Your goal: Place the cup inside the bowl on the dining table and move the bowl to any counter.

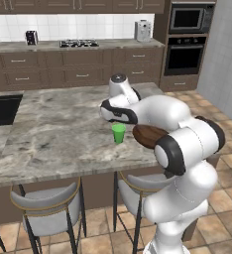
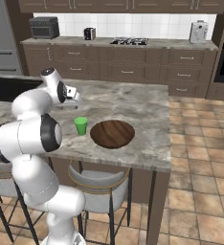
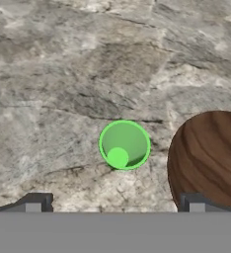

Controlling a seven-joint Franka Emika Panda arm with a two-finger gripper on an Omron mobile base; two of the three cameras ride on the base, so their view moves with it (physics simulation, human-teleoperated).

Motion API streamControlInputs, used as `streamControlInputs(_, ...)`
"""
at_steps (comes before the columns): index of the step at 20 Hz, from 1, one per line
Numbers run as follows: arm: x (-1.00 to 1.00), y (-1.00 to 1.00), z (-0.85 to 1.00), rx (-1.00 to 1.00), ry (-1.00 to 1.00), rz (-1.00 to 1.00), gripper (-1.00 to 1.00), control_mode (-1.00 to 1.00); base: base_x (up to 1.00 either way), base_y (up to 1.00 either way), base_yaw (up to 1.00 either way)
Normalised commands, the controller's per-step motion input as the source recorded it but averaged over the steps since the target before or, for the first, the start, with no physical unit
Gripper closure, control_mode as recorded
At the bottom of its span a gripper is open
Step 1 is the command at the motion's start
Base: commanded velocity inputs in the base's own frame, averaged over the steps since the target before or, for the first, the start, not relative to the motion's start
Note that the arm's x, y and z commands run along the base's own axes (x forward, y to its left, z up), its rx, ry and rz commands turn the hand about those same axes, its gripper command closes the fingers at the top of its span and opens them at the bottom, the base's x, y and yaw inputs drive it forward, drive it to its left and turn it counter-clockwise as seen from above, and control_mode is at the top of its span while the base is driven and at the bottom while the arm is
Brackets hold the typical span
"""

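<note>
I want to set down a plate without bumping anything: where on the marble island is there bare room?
The dining table is bare behind the bowl toward its far edge, and left of the cup as the left base view shows it. It is crowded near the front edge, where cup and bowl stand close together, apart, below the open hand.

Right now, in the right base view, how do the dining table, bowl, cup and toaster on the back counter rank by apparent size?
1. dining table, largest by far
2. bowl
3. toaster, which sits far from the camera, so its true size against the bowl is unsure
4. cup, smallest
</note>
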Motion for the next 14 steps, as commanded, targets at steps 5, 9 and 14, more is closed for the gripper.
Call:
streamControlInputs(5,0.18,0.0,-0.19,0.0,0.0,0.0,-1.0,-1.0,0.0,0.0,0.0)
streamControlInputs(9,0.01,0.0,-0.2,0.0,0.0,0.0,-1.0,-1.0,0.0,0.0,0.0)
streamControlInputs(14,0.0,0.0,-0.11,0.0,0.0,0.0,-1.0,-1.0,0.0,0.0,0.0)
